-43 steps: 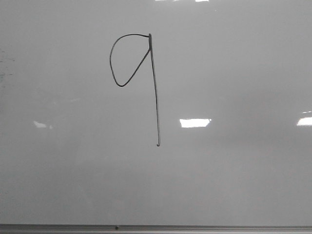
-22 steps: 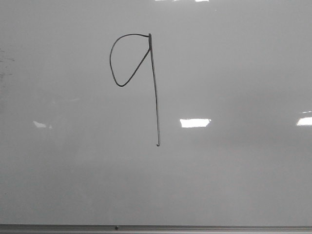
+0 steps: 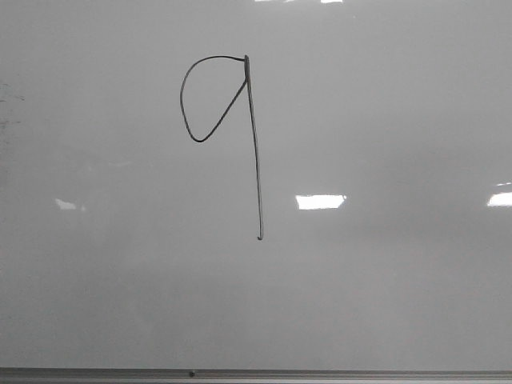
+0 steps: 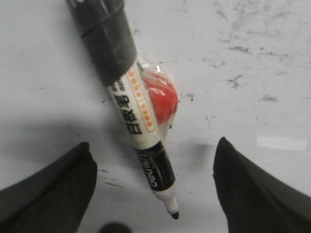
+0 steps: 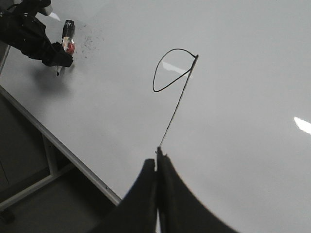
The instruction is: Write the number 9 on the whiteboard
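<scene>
The number 9 [image 3: 254, 144] is a thin black loop and long stem on the whiteboard [image 3: 384, 120]; no gripper shows in the front view. In the right wrist view the number 9 [image 5: 176, 104] runs down to my right gripper [image 5: 157, 162], which is shut at the stem's lower end with nothing visibly held. My left gripper [image 4: 153, 141] is open above the whiteboard [image 4: 252, 73]. A white-and-black marker [image 4: 141, 131] in a dark sleeve lies on the board between its fingers, tip uncapped. The left arm [image 5: 29, 34] and marker [image 5: 68, 36] sit at the board's far left.
A red round piece [image 4: 163, 97] sits behind the marker. Faint grey smudges [image 4: 233, 48] mark the board's left part [image 3: 8, 104]. The grey metal frame edge [image 3: 256, 374] runs along the board's near side; beyond that edge [image 5: 58, 142] are a stand leg [image 5: 48, 160] and floor.
</scene>
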Robot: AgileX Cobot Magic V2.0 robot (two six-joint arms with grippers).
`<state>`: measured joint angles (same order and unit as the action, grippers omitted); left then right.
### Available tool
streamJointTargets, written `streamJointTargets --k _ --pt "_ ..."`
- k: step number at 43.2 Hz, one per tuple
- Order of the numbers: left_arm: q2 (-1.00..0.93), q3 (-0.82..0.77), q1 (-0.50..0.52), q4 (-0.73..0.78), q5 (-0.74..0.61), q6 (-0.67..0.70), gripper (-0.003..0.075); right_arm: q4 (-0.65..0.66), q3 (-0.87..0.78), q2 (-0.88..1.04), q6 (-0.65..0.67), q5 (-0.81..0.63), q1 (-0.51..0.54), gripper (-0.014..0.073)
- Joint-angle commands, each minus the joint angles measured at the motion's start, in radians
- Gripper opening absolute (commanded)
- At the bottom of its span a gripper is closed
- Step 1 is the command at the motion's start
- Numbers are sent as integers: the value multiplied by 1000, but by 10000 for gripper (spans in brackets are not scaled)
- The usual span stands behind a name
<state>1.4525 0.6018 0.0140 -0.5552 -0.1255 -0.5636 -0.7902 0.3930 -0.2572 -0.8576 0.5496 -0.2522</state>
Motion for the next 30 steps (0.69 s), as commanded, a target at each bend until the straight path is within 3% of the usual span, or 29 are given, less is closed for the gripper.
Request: streamJointTargets --k 1,9,13,21,30 --pt "-59 29 1 -6 -39 10 526 -33 26 -10 -2 -55 5 -60" --pt "-219 25 1 -6 29 10 514 -33 26 -10 -2 -63 5 -60" --pt "-331 0 1 -6 71 10 462 -33 26 -10 -2 -63 5 -60" --pt "-608 -105 1 -11 119 10 321 -33 26 -10 -2 -63 5 -60" --pt "-885 -172 1 -13 306 10 119 -33 26 -10 -2 -63 5 -60"
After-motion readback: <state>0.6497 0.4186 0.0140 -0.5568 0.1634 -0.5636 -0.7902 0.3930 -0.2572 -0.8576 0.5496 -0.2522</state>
